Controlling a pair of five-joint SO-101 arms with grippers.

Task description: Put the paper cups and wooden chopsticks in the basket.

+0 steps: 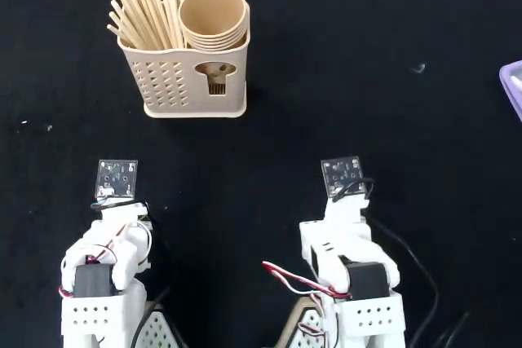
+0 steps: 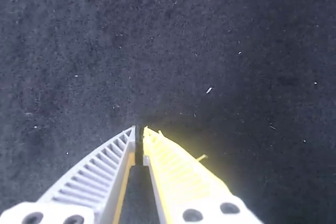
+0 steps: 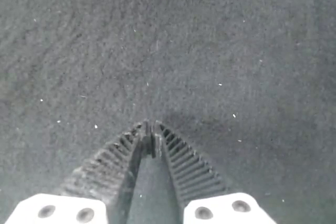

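Note:
A beige perforated basket [image 1: 194,79] stands at the back left of the black table. Its left compartment holds a bundle of wooden chopsticks [image 1: 147,12], upright and leaning. Its right compartment holds a stack of brown paper cups [image 1: 214,14]. Both arms sit folded at the front edge, far from the basket. My left gripper [image 2: 140,129] is shut with nothing in it, tips close over the black cloth. My right gripper [image 3: 151,126] is likewise shut and holds nothing.
A purple container edge [image 1: 512,85] shows at the far right of the table. The left arm base [image 1: 102,283] and right arm base [image 1: 351,279] stand at the front, with cables trailing from the right one. Black cloth covers the table between arms and basket.

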